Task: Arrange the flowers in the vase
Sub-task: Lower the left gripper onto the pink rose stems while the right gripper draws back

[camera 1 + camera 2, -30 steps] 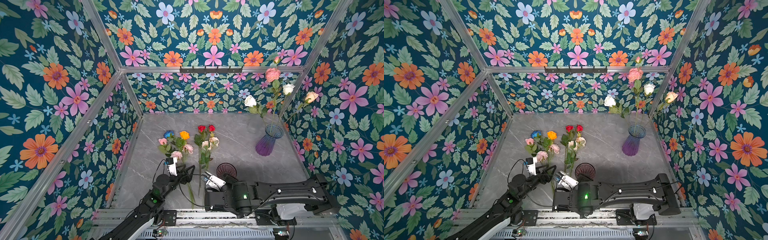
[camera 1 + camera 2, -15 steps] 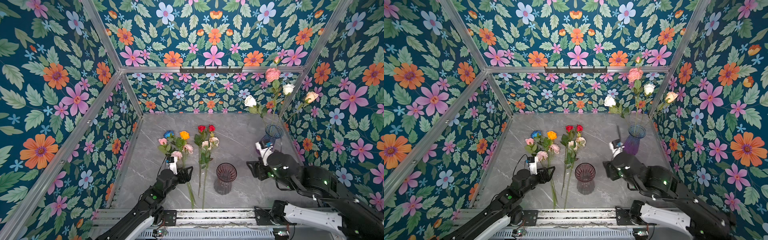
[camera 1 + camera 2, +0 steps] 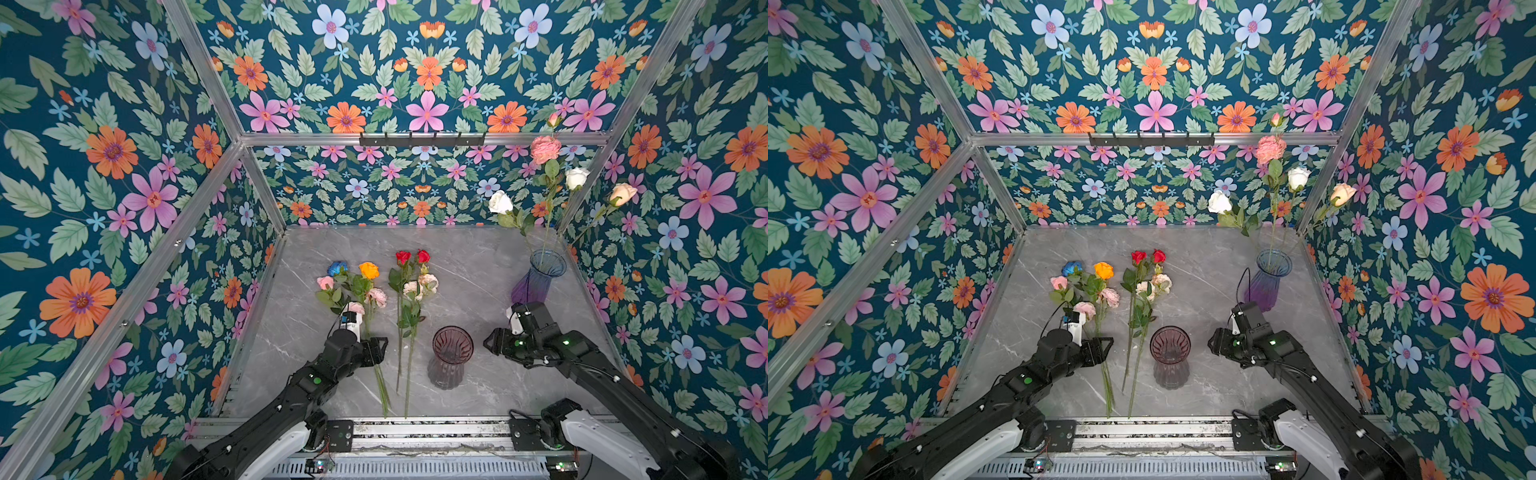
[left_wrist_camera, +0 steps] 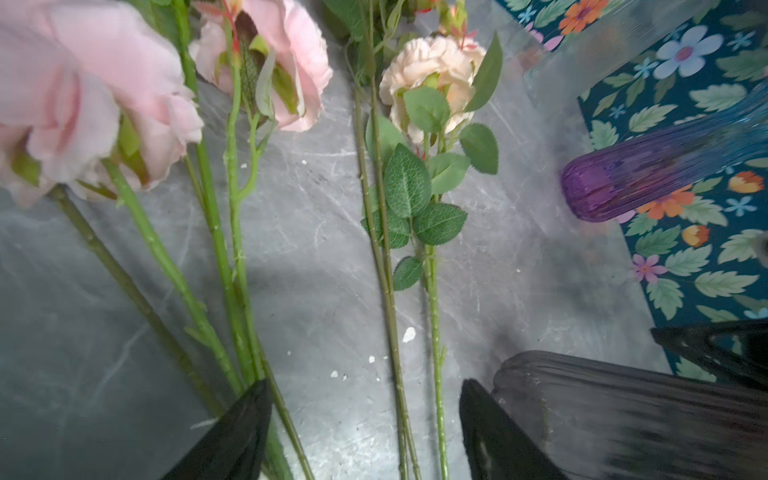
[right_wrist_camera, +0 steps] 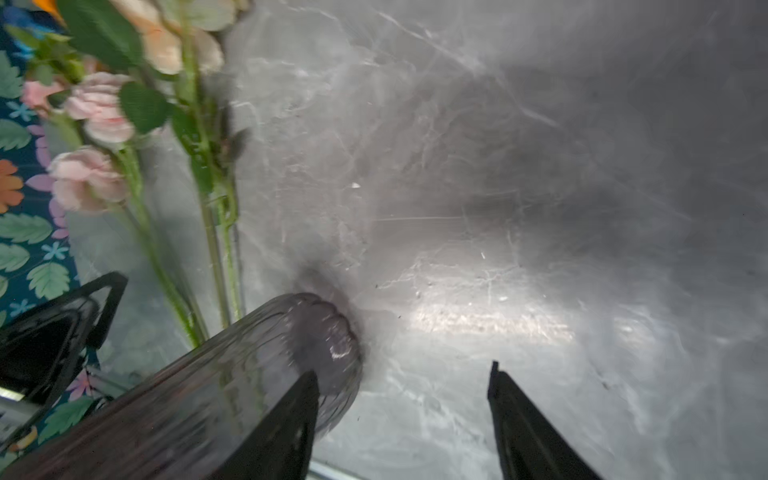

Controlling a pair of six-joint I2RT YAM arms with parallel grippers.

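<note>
My left gripper [image 4: 363, 386], wide and empty like the right gripper [image 5: 404, 369], hangs over green-stemmed artificial flowers [image 3: 376, 297] I judge light and springy, best pinched mid-stem.

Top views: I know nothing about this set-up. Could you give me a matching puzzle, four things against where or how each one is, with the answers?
Things:
1. blue-and-purple ribbed glass vase
2. smoky dark ribbed glass vase
3. pair of red roses
4. tall coral-pink peony

States:
A. lying flat on the grey marble table
B. standing empty
C. stem standing in a vase
D. holding several flowers

Pairs: 1-D, 2-B, 3-A, 4-C.
</note>
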